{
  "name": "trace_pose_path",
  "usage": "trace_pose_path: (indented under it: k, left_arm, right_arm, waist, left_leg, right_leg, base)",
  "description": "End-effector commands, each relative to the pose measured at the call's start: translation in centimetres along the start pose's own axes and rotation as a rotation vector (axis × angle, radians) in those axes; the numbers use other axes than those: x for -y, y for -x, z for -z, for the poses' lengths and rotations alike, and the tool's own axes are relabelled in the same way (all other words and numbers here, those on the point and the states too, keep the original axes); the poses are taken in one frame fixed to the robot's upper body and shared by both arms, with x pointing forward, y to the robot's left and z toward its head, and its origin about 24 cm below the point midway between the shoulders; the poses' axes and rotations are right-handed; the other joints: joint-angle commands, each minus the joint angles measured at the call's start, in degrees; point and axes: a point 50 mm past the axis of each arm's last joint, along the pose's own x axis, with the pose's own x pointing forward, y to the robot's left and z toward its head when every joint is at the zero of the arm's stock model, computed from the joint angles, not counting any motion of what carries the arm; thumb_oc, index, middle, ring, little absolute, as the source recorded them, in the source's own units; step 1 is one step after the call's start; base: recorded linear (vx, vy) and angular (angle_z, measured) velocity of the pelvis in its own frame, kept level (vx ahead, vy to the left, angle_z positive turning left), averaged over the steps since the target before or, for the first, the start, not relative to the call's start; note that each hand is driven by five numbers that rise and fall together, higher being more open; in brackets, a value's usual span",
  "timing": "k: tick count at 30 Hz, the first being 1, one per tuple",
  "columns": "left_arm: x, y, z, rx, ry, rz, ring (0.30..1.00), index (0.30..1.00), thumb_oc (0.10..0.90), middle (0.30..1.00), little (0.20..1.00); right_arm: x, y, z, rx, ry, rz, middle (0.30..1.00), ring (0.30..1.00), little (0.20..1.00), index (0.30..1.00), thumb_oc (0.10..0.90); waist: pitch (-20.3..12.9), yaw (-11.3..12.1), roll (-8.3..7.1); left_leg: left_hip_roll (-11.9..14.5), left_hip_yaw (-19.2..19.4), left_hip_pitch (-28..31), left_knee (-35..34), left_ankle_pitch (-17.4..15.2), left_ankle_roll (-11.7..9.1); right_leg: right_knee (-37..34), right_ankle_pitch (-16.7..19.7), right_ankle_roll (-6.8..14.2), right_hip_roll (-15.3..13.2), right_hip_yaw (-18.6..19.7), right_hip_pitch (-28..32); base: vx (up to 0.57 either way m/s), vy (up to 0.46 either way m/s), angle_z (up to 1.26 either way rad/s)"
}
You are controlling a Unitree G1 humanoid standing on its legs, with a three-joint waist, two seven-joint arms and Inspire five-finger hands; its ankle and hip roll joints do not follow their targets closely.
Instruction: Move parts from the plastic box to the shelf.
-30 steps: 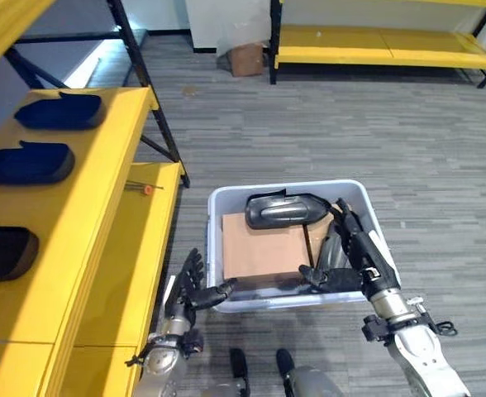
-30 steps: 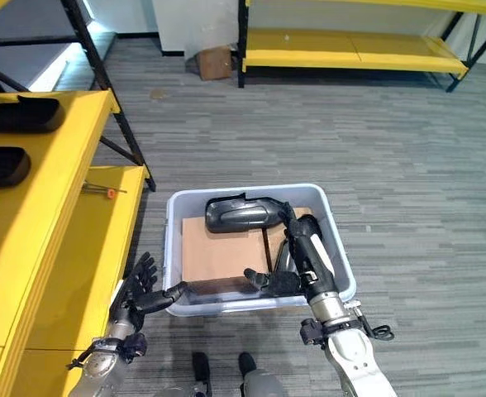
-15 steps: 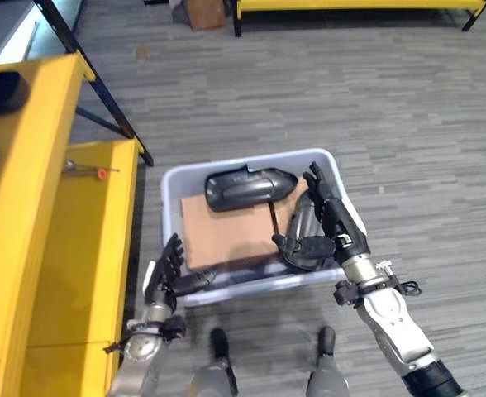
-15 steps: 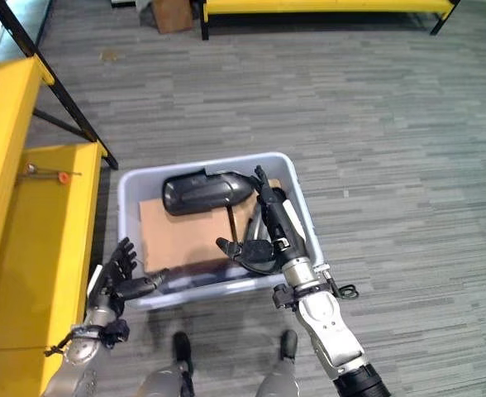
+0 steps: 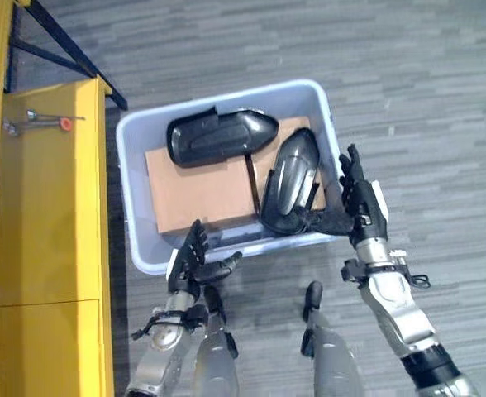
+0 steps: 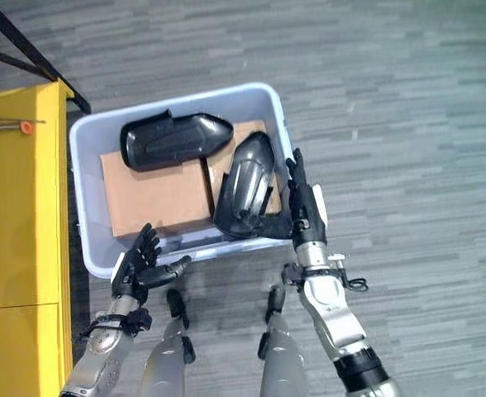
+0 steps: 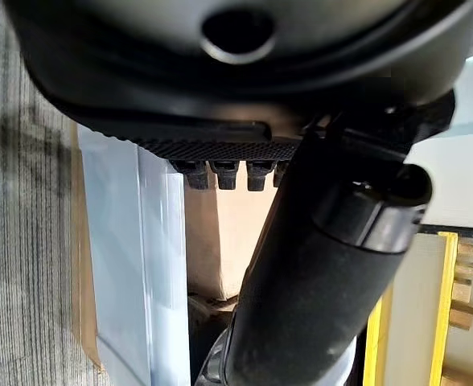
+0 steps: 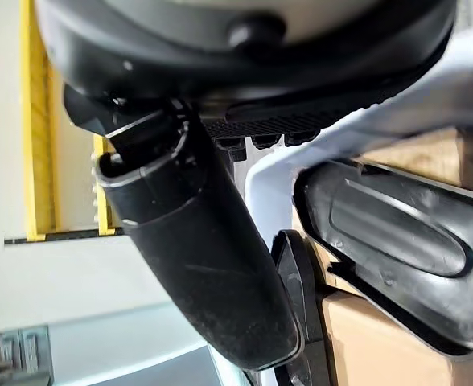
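My right hand [image 5: 361,201]: fingers straight, just off the plastic box [image 5: 135,215] outer right wall, thumb reaching in above the upright black part [image 5: 288,178]. My left hand [image 5: 192,258]: fingers spread, holding nothing, at the box's near wall. Second black part [image 5: 218,136] lies on cardboard [image 5: 197,194] inside. Yellow shelf [image 5: 49,223] stands to the left.
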Motion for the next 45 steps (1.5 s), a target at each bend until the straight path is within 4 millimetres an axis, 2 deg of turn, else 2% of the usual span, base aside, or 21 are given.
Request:
trace_pose_path:
  k: [1, 9, 16, 21, 31, 45]
  left_arm:
    - [-1.2, 0.4, -2.3, 0.110, -0.055, -0.007, 1.000, 1.000, 0.900, 1.000, 1.000]
    - [-0.6, 0.0, -2.4, 0.112, -0.047, -0.011, 1.000, 1.000, 0.900, 1.000, 1.000]
    - [-0.1, -0.2, -2.6, 0.121, -0.032, -0.008, 1.000, 1.000, 0.900, 1.000, 1.000]
    - [0.2, -0.3, -2.9, 0.137, -0.028, -0.016, 1.000, 1.000, 0.900, 1.000, 1.000]
    - [0.5, -0.3, -3.2, 0.157, -0.031, -0.011, 1.000, 1.000, 0.900, 1.000, 1.000]
    - [0.5, -0.3, -3.4, 0.167, -0.027, -0.023, 1.000, 1.000, 0.900, 1.000, 1.000]
  right_arm:
    - [-1.4, -1.0, -4.2, 0.242, -0.177, 0.013, 1.000, 1.000, 1.000, 1.000, 0.900]
    - [-2.8, -1.1, -4.0, 0.206, -0.356, -0.014, 1.000, 1.000, 1.000, 1.000, 0.900]
    - [-2.5, -1.9, -3.4, 0.168, -0.475, 0.060, 1.000, 1.000, 1.000, 1.000, 0.900]
    - [-1.2, -2.7, -4.5, 0.239, -0.392, 0.167, 1.000, 1.000, 1.000, 1.000, 0.900]
    - [-0.6, -2.6, -5.8, 0.322, -0.240, 0.210, 1.000, 1.000, 1.000, 1.000, 0.900]
    - [-0.4, -3.4, -4.5, 0.256, -0.225, 0.246, 1.000, 1.000, 1.000, 1.000, 0.900]
  waist:
    - [-1.96, 0.60, -5.09]
    - [0.62, 0.17, -3.49]
    - [2.72, -0.08, -2.06]
    - [3.86, -0.60, -1.17]
    - [3.86, -1.12, -1.02]
    - [3.86, -1.16, -0.23]
  left_leg:
    - [-0.66, -1.36, 1.96, 4.36, -6.14, -1.76]
    - [-2.04, -0.66, 0.07, 4.83, -6.34, -1.68]
    - [-3.50, -0.08, -1.30, 4.31, -6.25, -1.52]
    - [-4.03, 0.47, -2.75, 4.42, -6.56, -1.34]
    - [-3.80, 1.04, -3.52, 3.95, -6.42, -1.40]
    - [-3.73, 1.53, -4.58, 3.21, -6.10, -1.63]
  right_leg:
    - [0.60, -0.26, 1.22, -2.36, -1.07, 0.88]
    - [0.56, 0.75, 1.19, -3.34, -0.01, -1.31]
    - [-0.40, 1.89, 1.45, -4.38, 0.58, -2.76]
    - [-0.04, 1.87, 1.33, -4.36, 1.79, -5.04]
    - [0.42, 1.57, 1.28, -3.78, 2.37, -6.86]
    - [0.67, 1.40, 1.19, -3.32, 3.07, -8.98]
  base:
    - [0.00, 0.022, -0.03]
    - [-0.01, 0.031, 0.00]
    - [0.00, 0.047, -0.01]
    - [0.01, 0.039, -0.05]
    - [0.01, 0.001, -0.02]
    - [0.00, 0.000, -0.03]
